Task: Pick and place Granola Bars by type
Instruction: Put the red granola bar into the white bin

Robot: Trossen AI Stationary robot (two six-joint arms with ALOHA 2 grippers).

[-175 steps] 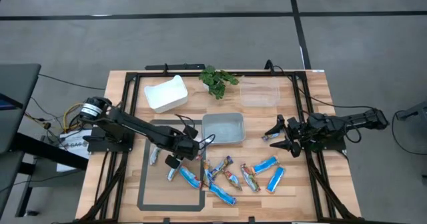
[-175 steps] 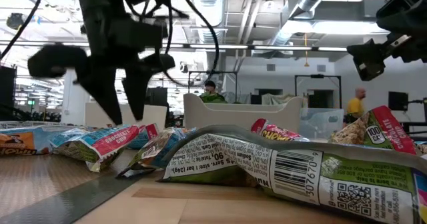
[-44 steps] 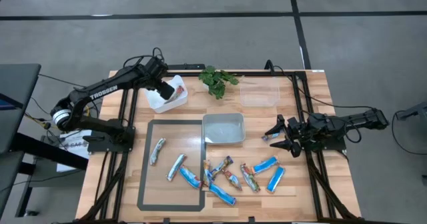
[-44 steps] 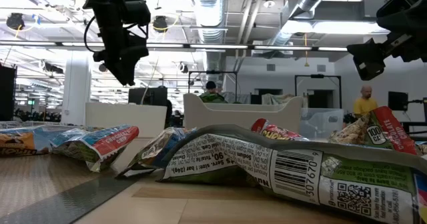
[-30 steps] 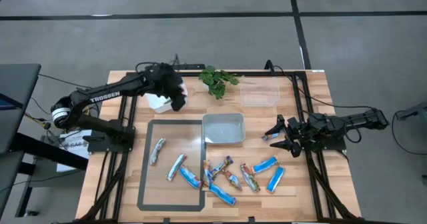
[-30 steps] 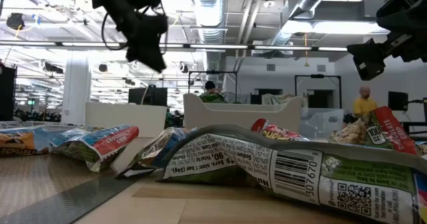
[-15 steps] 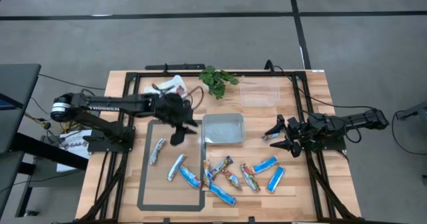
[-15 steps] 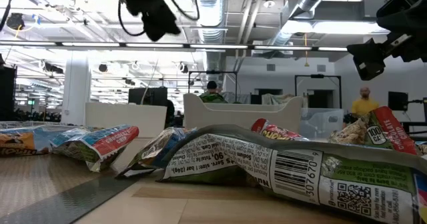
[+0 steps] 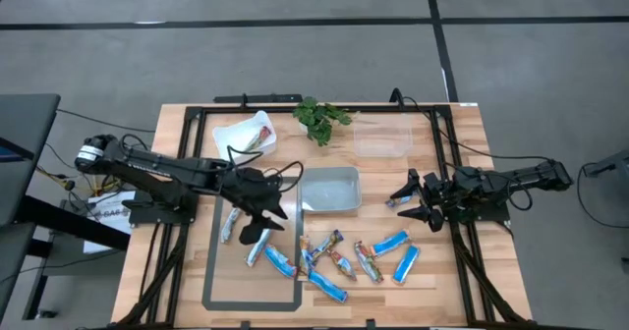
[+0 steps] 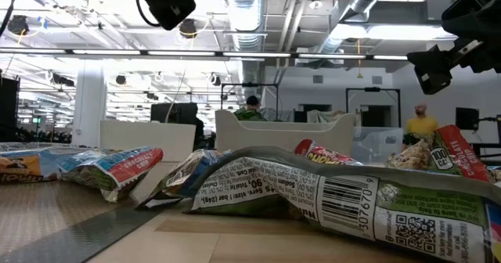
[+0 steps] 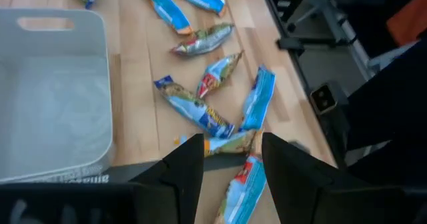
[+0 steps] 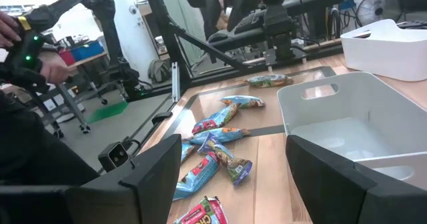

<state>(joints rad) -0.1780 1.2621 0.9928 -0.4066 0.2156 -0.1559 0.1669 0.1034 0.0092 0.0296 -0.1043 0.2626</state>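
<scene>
Granola bars lie loose on the near half of the table: two silver ones, several blue ones and multicoloured ones. One red bar lies in the white bin. My left gripper hangs open and empty above the silver bars, beside the grey bin. The left wrist view looks down past it at blue bars and a multicoloured one. My right gripper waits open at the table's right, right of the grey bin.
A clear bin and a green plant sprig sit at the far edge. A dark rectangular outline marks the near-left table. Black frame rails run along both sides. People stand in the room behind.
My left arm has swung from over the white bin at the far left toward the near edge and the table's middle, now above the silver bars beside the grey bin. The red bar stays in the white bin. The right arm has kept still.
</scene>
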